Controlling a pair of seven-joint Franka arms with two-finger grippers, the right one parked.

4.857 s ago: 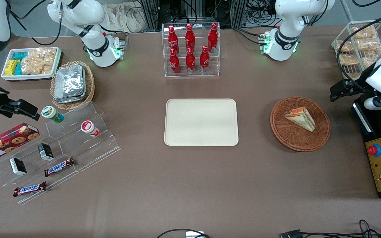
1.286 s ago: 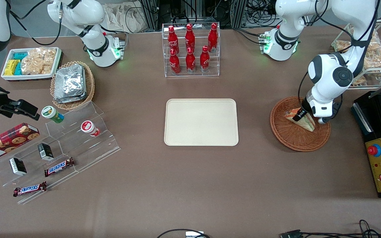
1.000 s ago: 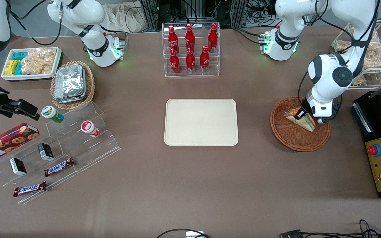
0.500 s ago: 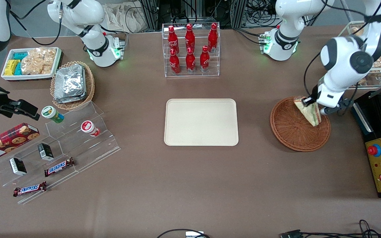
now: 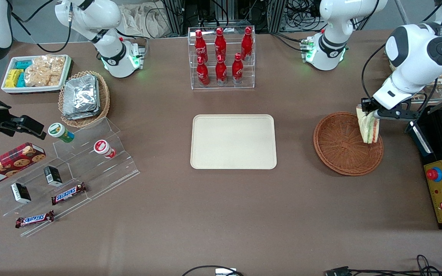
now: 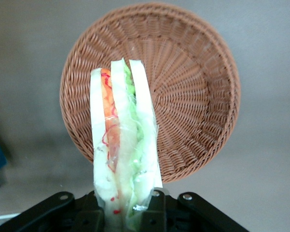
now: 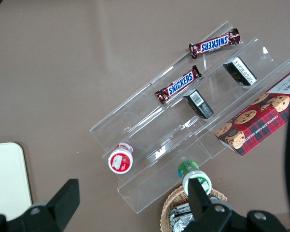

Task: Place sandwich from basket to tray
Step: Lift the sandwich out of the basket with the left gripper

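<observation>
While the left arm's gripper point(image 5: 366, 112) hangs above the edge of the wicker basket point(image 5: 340, 153) that faces the working arm's end of the bench, its jaws are clamped tight on one end of the wrapped sandwich point(image 5: 368, 128). Sandwich is clear of the basket floor, hanging downward from the fingers with its layered edge showing. Wrist view: the sandwich point(image 6: 123, 150) stands out from the gripper point(image 6: 123, 215), white bread slices with orange, red and green filling between, clear wrap around it; black finger pads press it from both sides. Below it the basket point(image 6: 193, 96) holds nothing else.

Cream tray point(image 5: 233, 142) lies flat near the bench centre, well apart from the basket, toward the parked arm's end from it. Nothing rests on it.

Other items noted:
- Clear acrylic rack of red cola bottles point(image 5: 221, 57), farther from the front camera than the tray.
- Tan wicker basket of foil packets point(image 5: 83, 97) and a white snack tray point(image 5: 37, 73), near the bench corner at the parked arm's end.
- Stepped acrylic stand point(image 5: 79, 168) with two small cups and small dark boxes, two Snickers bars point(image 5: 68, 193) at its near side, and a red cookie box point(image 5: 8, 164) beside it.
- Wire rack of bagged snacks point(image 5: 420, 50) at the working arm's end.
- Yellow control panel with a red stop button point(image 5: 440, 193) at that same bench edge.
</observation>
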